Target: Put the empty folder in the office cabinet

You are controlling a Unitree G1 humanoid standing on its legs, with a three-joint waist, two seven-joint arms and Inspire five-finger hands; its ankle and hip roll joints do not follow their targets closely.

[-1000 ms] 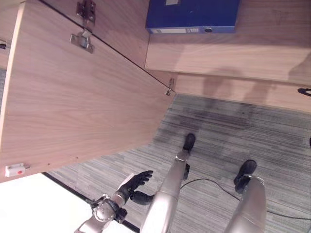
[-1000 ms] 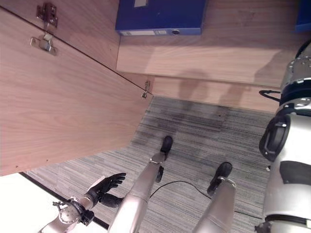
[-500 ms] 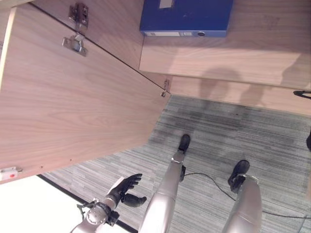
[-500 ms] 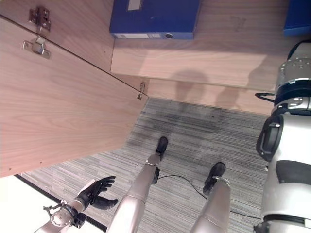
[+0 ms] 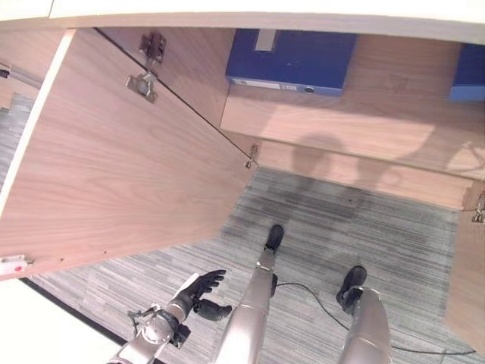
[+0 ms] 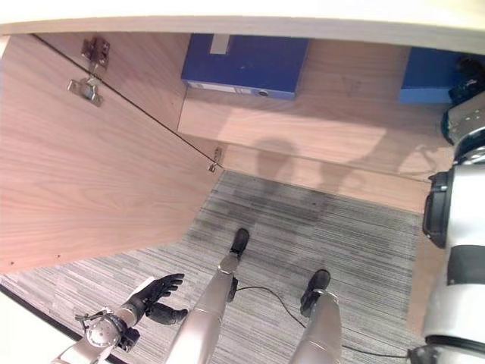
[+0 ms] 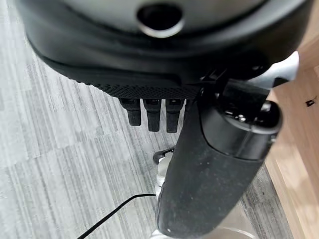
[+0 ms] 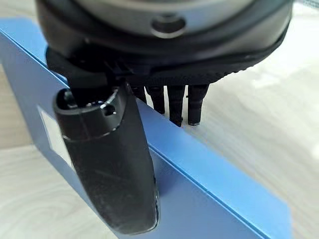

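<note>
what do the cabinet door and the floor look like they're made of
The cabinet door looks like light wood-grain laminate or veneer over board, matte, with grain streaks and metal hinge plates. The floor looks like grey low-pile carpet, going by its fine striped weave.

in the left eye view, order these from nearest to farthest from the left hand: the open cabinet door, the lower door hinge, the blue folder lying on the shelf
From the left hand, low over the carpet:
1. Open cabinet door, just above the hand on the robot's left.
2. Lower door hinge, at the door's inner corner, further up.
3. Blue folder lying on the shelf, inside the cabinet at the top.
</note>
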